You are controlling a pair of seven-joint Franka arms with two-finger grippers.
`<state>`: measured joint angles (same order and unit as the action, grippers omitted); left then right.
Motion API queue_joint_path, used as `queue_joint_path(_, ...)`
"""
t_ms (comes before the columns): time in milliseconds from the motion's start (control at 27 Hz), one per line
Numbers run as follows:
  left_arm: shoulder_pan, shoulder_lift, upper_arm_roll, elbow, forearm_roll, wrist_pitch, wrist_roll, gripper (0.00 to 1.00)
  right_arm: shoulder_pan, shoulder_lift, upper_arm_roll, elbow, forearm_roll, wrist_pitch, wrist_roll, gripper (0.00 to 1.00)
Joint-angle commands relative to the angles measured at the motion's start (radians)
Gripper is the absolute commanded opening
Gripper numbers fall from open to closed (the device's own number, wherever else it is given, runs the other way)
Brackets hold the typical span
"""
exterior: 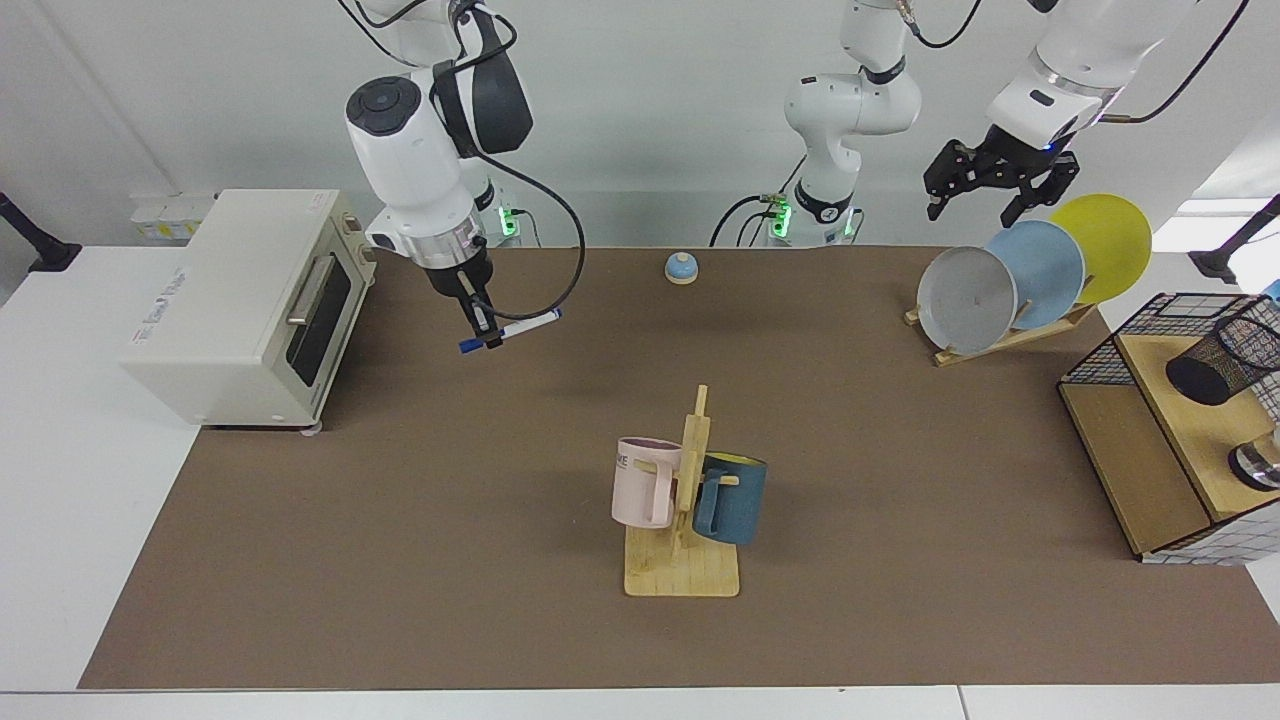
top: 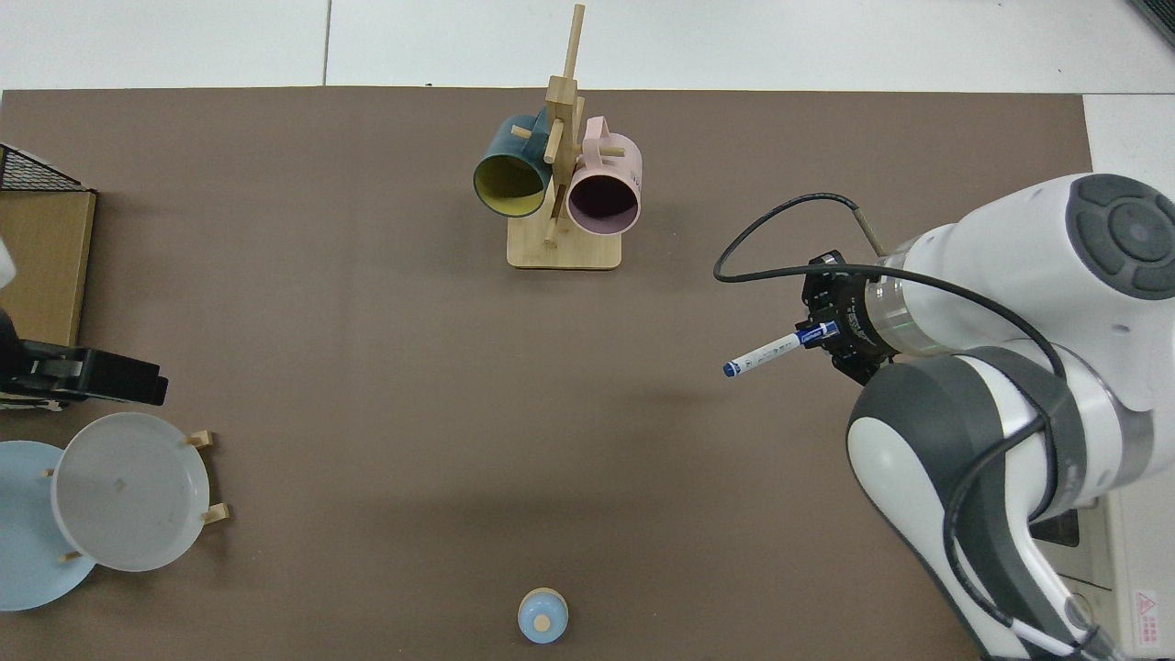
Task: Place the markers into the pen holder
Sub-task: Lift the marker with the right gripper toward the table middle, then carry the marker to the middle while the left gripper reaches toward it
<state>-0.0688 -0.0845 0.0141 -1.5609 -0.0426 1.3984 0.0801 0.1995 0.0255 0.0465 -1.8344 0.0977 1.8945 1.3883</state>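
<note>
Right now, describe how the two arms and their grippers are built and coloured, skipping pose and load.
Both arms are glossy white with rounded shells and dark grey joint sections. The right arm has a round dark grey cap on one joint, a loose black cable looping beside its wrist, and a slim black right gripper. The left arm has a black cable too and a bulkier black left gripper with open-frame fingers.

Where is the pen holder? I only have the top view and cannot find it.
Observer: The small black wire-mesh pen holder rests on the light wooden shelf at the facing view's right edge.
Operator: Is the marker off the table?
Observer: Yes. The right gripper holds the white, blue-capped marker clear above the brown mat.
Operator: And the other arm?
Observer: It waits, the left gripper above the wooden plate rack, fingers open and empty.
</note>
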Motion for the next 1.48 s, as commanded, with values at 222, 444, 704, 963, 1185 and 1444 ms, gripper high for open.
queue_joint_path(222,-0.003,-0.024,-0.005,-0.015,0.0,-0.019,-0.008,1.0,0.103,-0.022,0.018,0.089,0.089,-0.09,0.086,0.0)
queue_joint_path(444,-0.003,-0.029,-0.005,-0.016,-0.006,-0.018,-0.01,1.0,0.155,-0.018,0.019,0.136,0.083,-0.143,0.207,0.0)
queue_joint_path(704,-0.005,-0.029,-0.057,-0.016,-0.016,-0.012,-0.213,1.0,0.238,-0.006,0.023,0.199,0.071,-0.144,0.32,0.0)
queue_joint_path(963,-0.005,-0.028,-0.095,-0.015,-0.115,0.005,-0.616,1.0,0.253,0.043,0.021,0.273,0.066,-0.14,0.455,0.0)
queue_joint_path(1185,-0.005,-0.021,-0.125,-0.014,-0.174,0.007,-0.847,1.0,0.251,0.063,0.021,0.3,0.046,-0.121,0.551,0.0)
queue_joint_path(1444,-0.003,-0.021,-0.135,-0.011,-0.183,0.002,-0.875,1.0,0.252,0.108,0.021,0.366,0.043,-0.112,0.627,0.0)
